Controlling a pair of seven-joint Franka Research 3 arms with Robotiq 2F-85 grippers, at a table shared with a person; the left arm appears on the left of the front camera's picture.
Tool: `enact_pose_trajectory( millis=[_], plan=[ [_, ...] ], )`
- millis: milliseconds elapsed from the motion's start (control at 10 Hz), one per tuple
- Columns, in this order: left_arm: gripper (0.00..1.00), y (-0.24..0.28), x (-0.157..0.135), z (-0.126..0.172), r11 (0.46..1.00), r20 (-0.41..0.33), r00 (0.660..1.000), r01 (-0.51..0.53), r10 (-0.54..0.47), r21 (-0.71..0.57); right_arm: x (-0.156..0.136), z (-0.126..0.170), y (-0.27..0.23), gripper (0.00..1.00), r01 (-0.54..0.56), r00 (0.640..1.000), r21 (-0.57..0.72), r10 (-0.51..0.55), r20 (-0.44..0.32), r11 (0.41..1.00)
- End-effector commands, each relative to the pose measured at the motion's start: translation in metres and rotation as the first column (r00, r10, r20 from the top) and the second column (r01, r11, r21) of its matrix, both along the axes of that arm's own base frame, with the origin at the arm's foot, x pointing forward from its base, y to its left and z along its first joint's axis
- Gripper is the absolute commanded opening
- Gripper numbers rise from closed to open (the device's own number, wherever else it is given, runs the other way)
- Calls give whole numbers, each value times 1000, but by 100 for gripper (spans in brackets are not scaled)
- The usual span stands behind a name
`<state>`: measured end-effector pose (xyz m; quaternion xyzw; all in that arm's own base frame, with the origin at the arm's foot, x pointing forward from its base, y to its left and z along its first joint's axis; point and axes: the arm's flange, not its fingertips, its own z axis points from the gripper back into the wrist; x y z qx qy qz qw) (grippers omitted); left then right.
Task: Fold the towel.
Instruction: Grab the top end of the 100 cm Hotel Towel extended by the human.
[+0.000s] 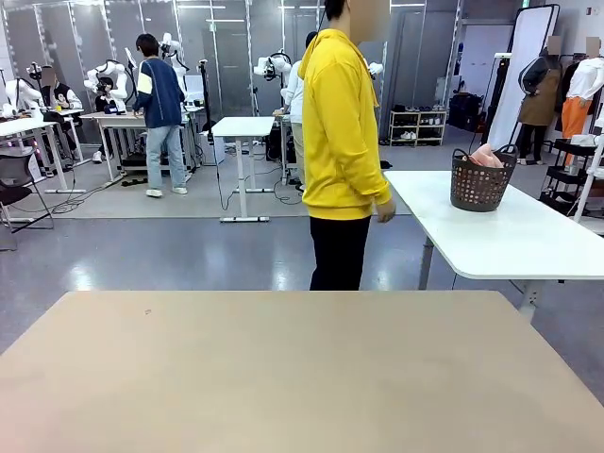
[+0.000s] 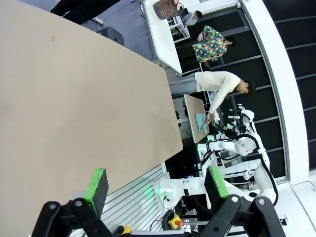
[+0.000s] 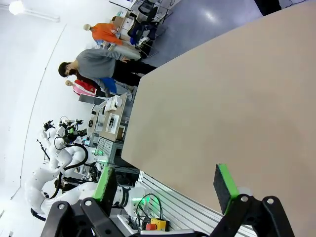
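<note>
- The left claw (image 2: 157, 180) stood wide open at the bottom of its wrist view, green pads well apart and nothing between them.
- The right claw (image 3: 165, 182) was the same at the bottom of its own view: jaws spread, holding nothing.
- Both hung above the near edge of the tan bench (image 1: 302, 377), whose top lay bare beneath them.
- The towel (image 1: 486, 157) was not on that bench. It sat bunched in the dark basket (image 1: 479, 184) in the upper right of the front view, on a white side bench (image 1: 510, 236) well apart from both claws.
- A person in a yellow top (image 1: 340, 123) stood in the upper middle of that view, at the far side of the tan bench, turned toward the basket with one hand (image 1: 384, 209) hanging near the white bench's corner.
- Judged from this, the step in hand was waiting for the towel to be brought over and spread.
- To do that well, the claws needed to stay open and back from the middle, leaving the person room to lay the cloth flat.
- Once it lay flat, the sound move looked to be taking two corners of one hem, pinching the cloth low against the bench.
- Both arms would then carry that edge across together so it met the opposite edge squarely.
- Terry cloth sags and drags, so a lopsided lift would likely skew the fold.
</note>
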<state>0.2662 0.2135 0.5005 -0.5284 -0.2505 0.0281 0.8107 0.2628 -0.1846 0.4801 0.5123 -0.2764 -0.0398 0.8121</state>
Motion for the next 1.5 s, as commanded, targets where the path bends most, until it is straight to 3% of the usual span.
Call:
enact_pose_trajectory(
  millis=[0, 1400],
  plan=[
    [100, 0, -1, 0, 1000, 4, 1000, 12, -12, -6, 0, 1, 1, 100, -7, 1000, 6, 7, 6, 1000],
    [100, 0, -1, 0, 1000, 4, 1000, 12, -12, -6, 0, 1, 1, 100, -7, 1000, 6, 7, 6, 1000]
  ],
)
